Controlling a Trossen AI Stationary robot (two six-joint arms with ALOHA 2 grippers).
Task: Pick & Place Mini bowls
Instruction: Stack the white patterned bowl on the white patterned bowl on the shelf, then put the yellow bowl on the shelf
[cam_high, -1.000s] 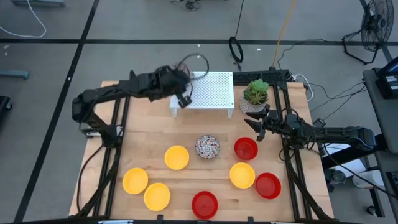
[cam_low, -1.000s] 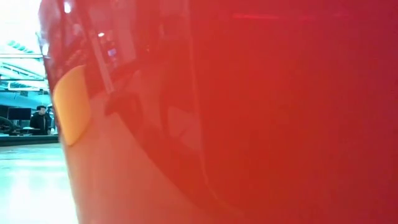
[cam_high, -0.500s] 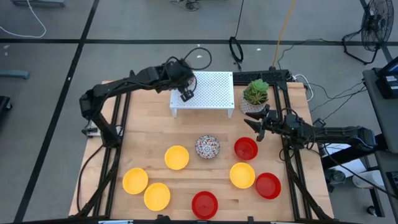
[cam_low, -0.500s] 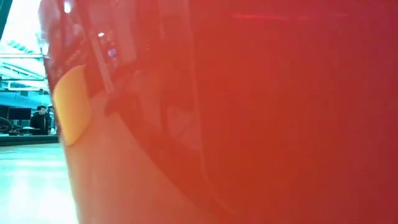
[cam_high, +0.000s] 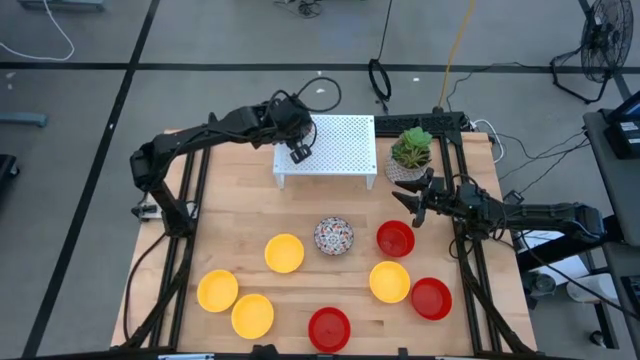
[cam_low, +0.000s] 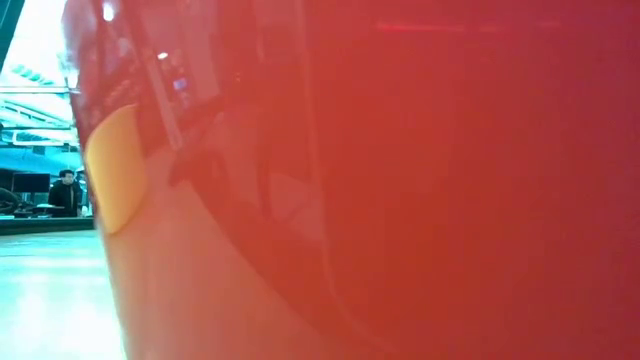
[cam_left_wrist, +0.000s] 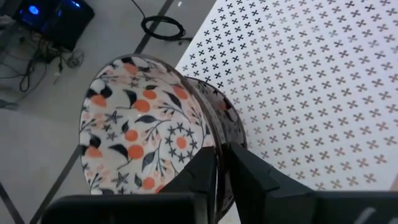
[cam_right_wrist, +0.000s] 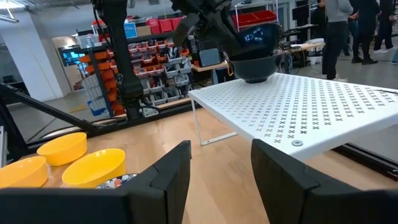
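Note:
My left gripper (cam_high: 298, 152) is over the left part of the white perforated shelf (cam_high: 340, 140), shut on a white mini bowl with an orange-and-dark pattern (cam_left_wrist: 143, 137). From the right wrist view the bowl (cam_right_wrist: 252, 62) is low over the shelf top; I cannot tell whether its base touches. My right gripper (cam_high: 415, 205) is open and empty beside a red bowl (cam_high: 395, 238). On the table lie another patterned bowl (cam_high: 334, 236), yellow bowls (cam_high: 284, 253) (cam_high: 390, 281) (cam_high: 217, 290) (cam_high: 252, 315) and red bowls (cam_high: 431, 298) (cam_high: 329, 328). My left gripper pinches the patterned bowl's rim (cam_left_wrist: 210, 134) between its two fingers, one finger inside the bowl and one outside. The fingers come from above, pointing down. The bowl's opening faces up toward the wrist.
A potted green plant (cam_high: 411, 150) stands at the shelf's right end, just beyond my right gripper. The low view is filled by a red bowl (cam_low: 400, 180) standing right against the camera. People stand in the room behind the table (cam_right_wrist: 339, 25).
My left gripper has carried the patterned bowl a little toward the table's right, from the shelf's left edge to over its left part, then has kept still.

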